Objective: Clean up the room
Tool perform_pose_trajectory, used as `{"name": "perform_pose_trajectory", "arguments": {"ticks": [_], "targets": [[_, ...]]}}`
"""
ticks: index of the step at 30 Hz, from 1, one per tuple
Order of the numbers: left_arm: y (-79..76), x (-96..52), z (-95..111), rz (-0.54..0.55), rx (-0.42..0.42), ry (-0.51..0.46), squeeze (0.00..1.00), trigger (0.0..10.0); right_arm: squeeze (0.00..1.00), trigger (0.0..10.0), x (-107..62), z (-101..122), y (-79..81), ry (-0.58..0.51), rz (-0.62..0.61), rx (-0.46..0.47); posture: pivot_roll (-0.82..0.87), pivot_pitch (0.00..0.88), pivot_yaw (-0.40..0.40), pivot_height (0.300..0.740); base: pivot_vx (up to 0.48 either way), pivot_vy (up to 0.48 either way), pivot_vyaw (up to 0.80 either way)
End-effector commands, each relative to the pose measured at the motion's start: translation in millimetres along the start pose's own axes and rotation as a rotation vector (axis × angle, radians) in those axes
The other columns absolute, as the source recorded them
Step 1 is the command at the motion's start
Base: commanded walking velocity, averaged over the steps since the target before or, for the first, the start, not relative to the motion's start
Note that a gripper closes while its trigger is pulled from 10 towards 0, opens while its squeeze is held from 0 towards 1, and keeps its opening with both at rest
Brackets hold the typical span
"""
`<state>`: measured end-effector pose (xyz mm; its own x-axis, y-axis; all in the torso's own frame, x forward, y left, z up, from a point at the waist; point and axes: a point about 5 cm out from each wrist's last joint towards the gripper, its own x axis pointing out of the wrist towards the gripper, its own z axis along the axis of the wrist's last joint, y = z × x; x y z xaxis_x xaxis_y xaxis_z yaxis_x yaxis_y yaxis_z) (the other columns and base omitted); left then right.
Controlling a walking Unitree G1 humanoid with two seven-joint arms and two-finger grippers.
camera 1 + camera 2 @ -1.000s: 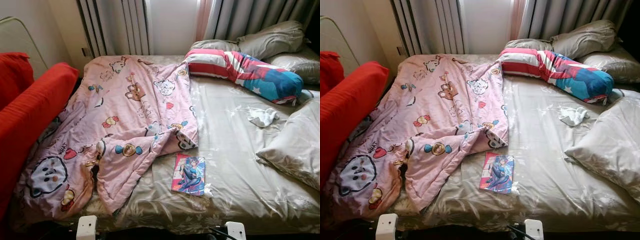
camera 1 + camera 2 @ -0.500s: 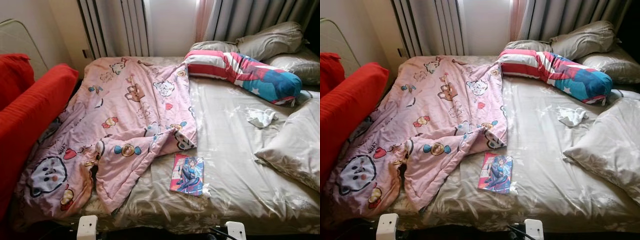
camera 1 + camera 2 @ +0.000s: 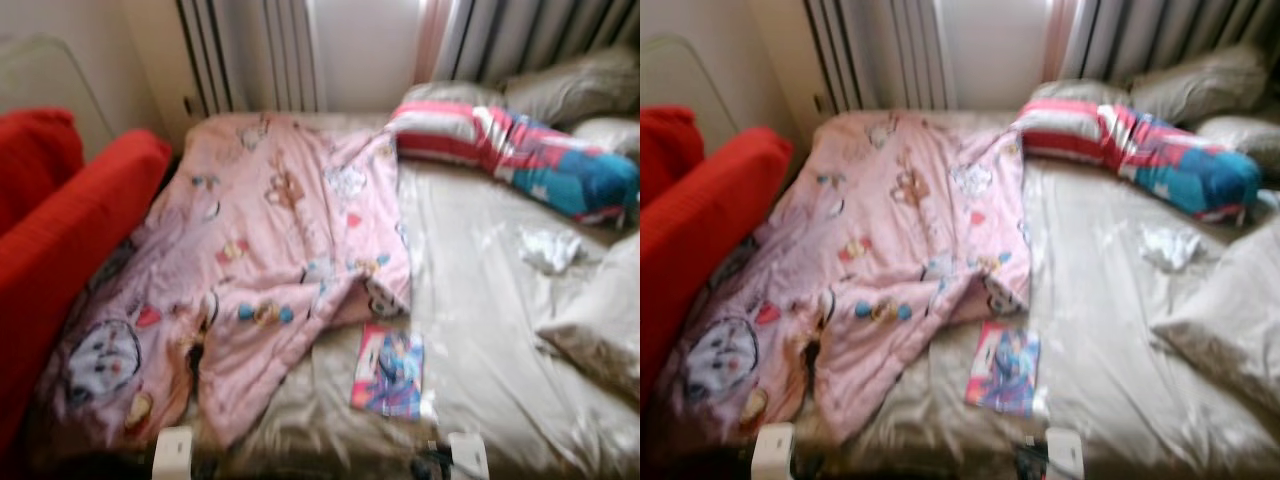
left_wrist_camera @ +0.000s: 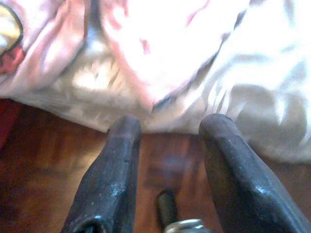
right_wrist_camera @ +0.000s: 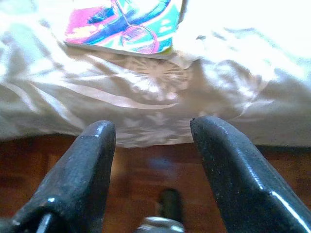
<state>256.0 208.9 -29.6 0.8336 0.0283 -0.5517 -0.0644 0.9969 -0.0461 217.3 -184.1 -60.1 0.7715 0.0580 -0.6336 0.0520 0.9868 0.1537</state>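
Note:
A bed with a beige sheet (image 3: 480,330) lies before me. A rumpled pink cartoon-print quilt (image 3: 250,270) covers its left half. A colourful comic book (image 3: 388,370) lies flat near the front edge, just right of the quilt's corner. A small white cloth (image 3: 553,250) lies crumpled toward the right. My left gripper (image 4: 167,128) hangs open, empty, low by the bed's front edge below the quilt. Below the comic book (image 5: 121,24), my right gripper (image 5: 150,128) is open and empty too.
A striped red, white and blue bolster (image 3: 520,155) and beige pillows (image 3: 600,320) lie at the head and right side. A red cushioned seat (image 3: 60,240) stands at the left. Curtains (image 3: 260,50) hang behind. Brown wooden floor (image 5: 141,170) shows under the bed edge.
The whole picture has shifted slightly rightward and downward and turned blurry, so the camera is moving. Nothing on the bed has changed place.

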Motion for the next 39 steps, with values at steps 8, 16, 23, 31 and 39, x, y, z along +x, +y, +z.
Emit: {"name": "perform_pose_trajectory", "arguments": {"ticks": [8, 16, 23, 31, 39], "targets": [[13.8, -6.8, -12.4, 0.037, -0.009, 0.03, 0.0, 10.0, 0.0, 10.0, 4.6, 8.9, 13.7, -0.046, 0.039, 0.016, 0.01, 0.177, 0.024, 0.74, 0.129, 0.0, 0.0], [6.3, 1.3, 18.2, -0.006, -0.008, -0.101, 0.0, 10.0, 0.0, 10.0, 8.6, 32.5, 12.1, -0.158, 0.007, 0.037, 0.01, 0.184, 0.019, 0.74, 0.0, 0.0, 0.0], [2.6, 2.6, 41.2, -0.04, -0.007, -0.23, 0.0, 10.0, 0.0, 10.0, 6.6, 50.5, 2.5, -0.286, -0.07, 0.073, 0.01, 0.192, 0.021, 0.74, 0.0, 0.0, 0.0], [1.5, -0.8, 47.6, -0.057, -0.005, -0.301, 0.0, 10.0, 0.0, 10.0, 5.3, 67.0, 3.6, -0.378, -0.056, 0.012, 0.0, 0.194, 0.024, 0.74, 0.0, 0.0, 0.0], [1.8, -2.5, 48.8, -0.063, 0.003, -0.319, 0.0, 10.0, 0.0, 10.0, 7.3, 69.4, 8.4, -0.365, -0.023, -0.026, -0.01, 0.182, 0.026, 0.71, 0.0, 0.0, 0.0]]}}
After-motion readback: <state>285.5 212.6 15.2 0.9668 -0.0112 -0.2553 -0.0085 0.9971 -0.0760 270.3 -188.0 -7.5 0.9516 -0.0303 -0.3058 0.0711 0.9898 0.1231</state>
